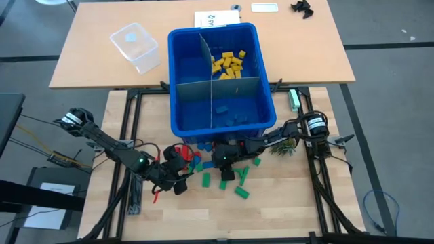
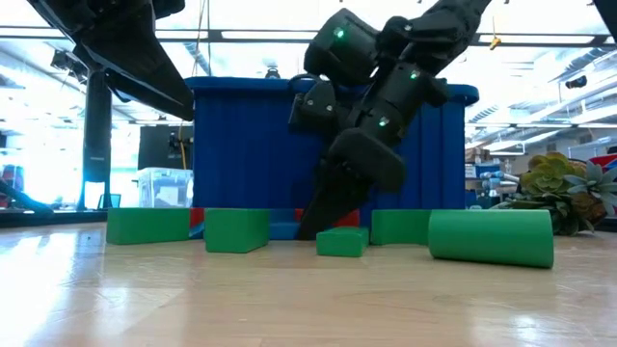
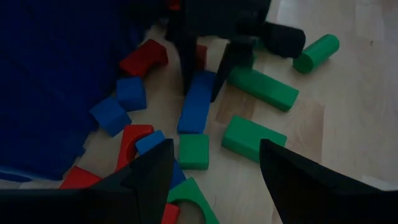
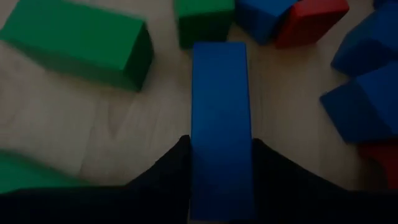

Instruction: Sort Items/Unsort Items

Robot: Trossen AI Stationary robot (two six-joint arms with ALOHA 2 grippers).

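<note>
Red, blue and green blocks [image 3: 249, 137] lie loose on the wooden table in front of the blue bin [image 1: 178, 102]. Yellow blocks [image 1: 229, 64] fill the bin's far right compartment and blue ones [image 1: 227, 116] its near right one. My right gripper [image 4: 221, 162] is down among the loose blocks, shut on a long blue block [image 3: 198, 106] that lies flat on the table. My left gripper [image 3: 214, 186] hovers open above the blocks, nearer the table's left side, with nothing between its fingers. My right gripper pinches the long blue block's two long sides [image 4: 221, 143] between its two fingers, at its right-hand end. The fingers [image 3: 186, 62] slant down from the table's right and far side and lie across the block. The block rests flat on the table.
A green cylinder [image 2: 492, 236] and green bricks [image 2: 236, 229] lie toward the near edge. A small plant [image 1: 285, 144] stands right of the bin. A clear plastic tub [image 1: 135, 46] and papers [image 1: 211, 19] sit on the far table. Bare wood lies near the front edge.
</note>
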